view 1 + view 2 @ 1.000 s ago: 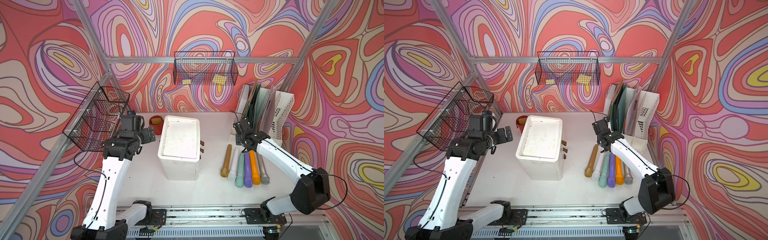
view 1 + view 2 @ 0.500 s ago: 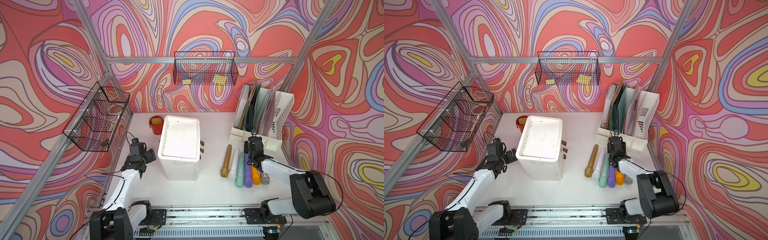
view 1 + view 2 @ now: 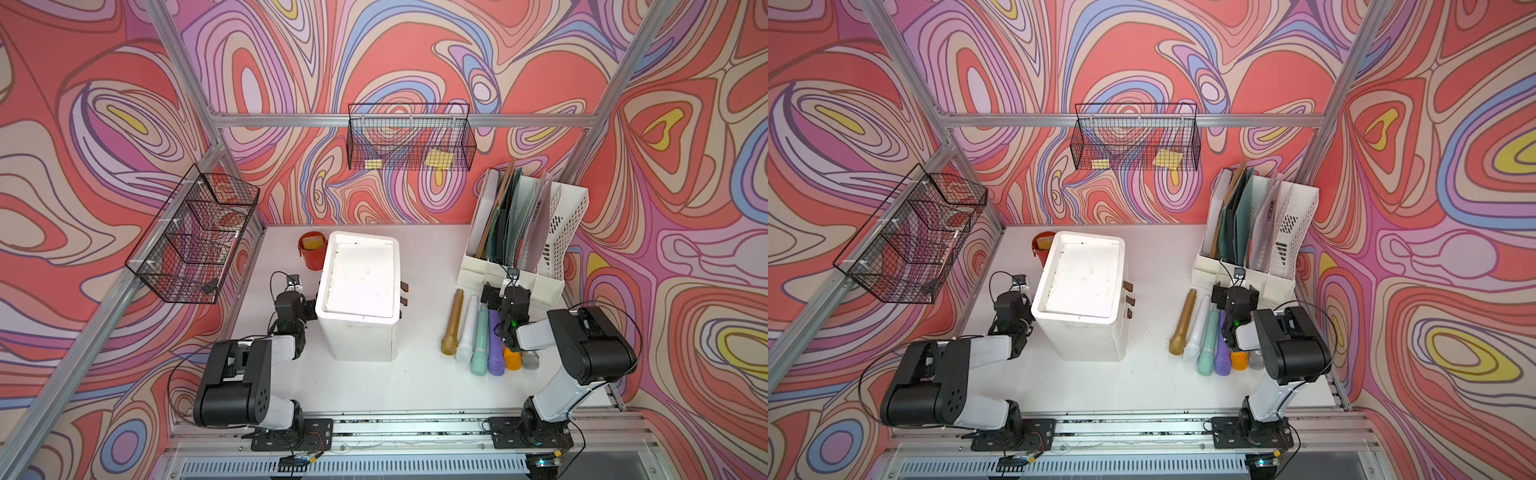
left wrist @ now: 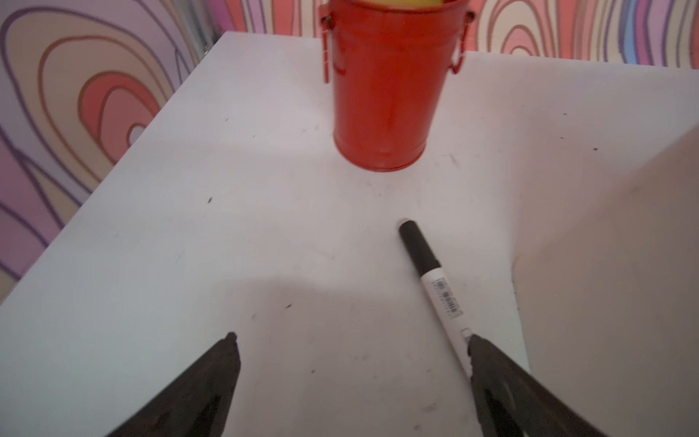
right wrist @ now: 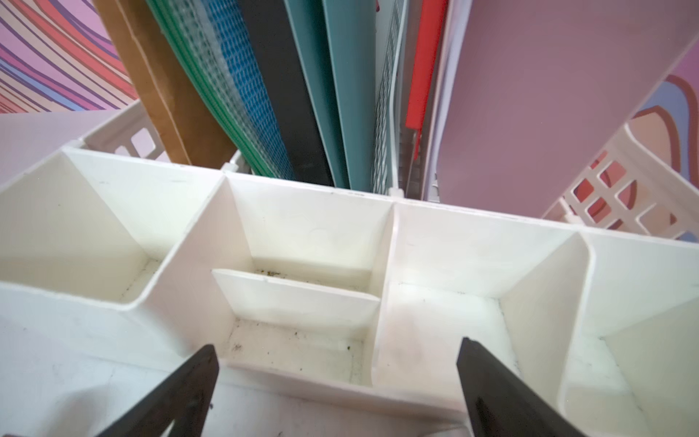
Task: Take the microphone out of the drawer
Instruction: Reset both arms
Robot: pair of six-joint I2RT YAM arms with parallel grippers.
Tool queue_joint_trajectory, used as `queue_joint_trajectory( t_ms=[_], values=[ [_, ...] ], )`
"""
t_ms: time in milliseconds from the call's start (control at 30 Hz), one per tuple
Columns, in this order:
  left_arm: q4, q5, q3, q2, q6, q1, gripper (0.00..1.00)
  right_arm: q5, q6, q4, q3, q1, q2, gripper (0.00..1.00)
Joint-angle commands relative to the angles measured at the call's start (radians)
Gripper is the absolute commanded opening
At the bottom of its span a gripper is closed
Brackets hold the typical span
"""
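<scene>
- We see six microphones lying side by side on the white table (image 3: pixel 415 395), outside the drawers, heads toward the robot's base: gold microphone (image 3: pixel 452 324), white microphone (image 3: pixel 467 330), mint microphone (image 3: pixel 480 345), purple microphone (image 3: pixel 495 353), orange microphone (image 3: pixel 512 360) and silver microphone (image 3: pixel 530 360).
- We can make out only the heads of the orange and silver ones; the right arm covers their handles.
- The white drawer unit (image 3: pixel 357 291) stands mid-table, well apart from the row. Its brown handles (image 3: pixel 1128 293) face the microphones, and its drawers look pushed in.
- The right gripper (image 5: pixel 336 355) is spread wide and empty, just beyond the handle ends of the microphones. It points at the low front compartments of the white desk organizer (image 5: pixel 295 291).
- Behind those compartments, folders (image 5: pixel 340 94) stand upright in the file holder (image 3: pixel 569 224).
- The left gripper (image 4: pixel 351 337) is also spread and holds nothing, low over the table on the unit's far side.
- A black-capped marker (image 4: pixel 431 276) lies there; its white end meets one fingertip (image 4: pixel 476 348), though we cannot tell whether they touch.
- Ahead stands a red bucket (image 4: pixel 382 94).
- Two wire baskets hang on the walls, the back basket (image 3: pixel 409 141) holding yellow notes (image 3: pixel 440 158), the side basket (image 3: pixel 195 237) at the left.
</scene>
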Motion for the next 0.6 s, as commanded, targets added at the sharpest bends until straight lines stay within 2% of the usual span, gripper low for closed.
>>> queue_joint_trajectory(
  t_ms=[0,33,67,133,200,267,333,400,567],
  values=[
    [0.133,-0.071,-0.011,0.023,0.070,-0.042,1.00,-0.009,0.004,0.096,0.010,-0.004,-0.001,0.98],
    [0.127,-0.092,-0.007,0.024,0.063,-0.041,0.99,-0.005,0.004,0.089,0.010,-0.004,-0.005,0.98],
    [0.193,-0.094,-0.018,0.049,0.071,-0.041,1.00,-0.008,0.005,0.088,0.011,-0.004,-0.005,0.98],
    [0.106,-0.090,0.002,0.022,0.060,-0.040,0.99,-0.008,0.005,0.086,0.010,-0.005,-0.007,0.98],
    [0.184,-0.093,-0.016,0.047,0.071,-0.039,1.00,-0.007,0.004,0.091,0.010,-0.005,-0.004,0.98],
    [0.114,-0.087,0.001,0.027,0.061,-0.039,0.99,-0.006,0.005,0.094,0.010,-0.004,-0.003,0.98],
    [0.166,-0.088,-0.010,0.044,0.068,-0.038,1.00,-0.007,0.005,0.091,0.012,-0.004,-0.002,0.98],
    [0.120,-0.085,0.002,0.032,0.062,-0.038,1.00,-0.012,0.007,0.076,0.020,-0.004,0.000,0.98],
    [0.145,-0.083,-0.004,0.039,0.062,-0.037,1.00,-0.066,0.018,0.057,0.021,-0.032,-0.008,0.98]
  ],
)
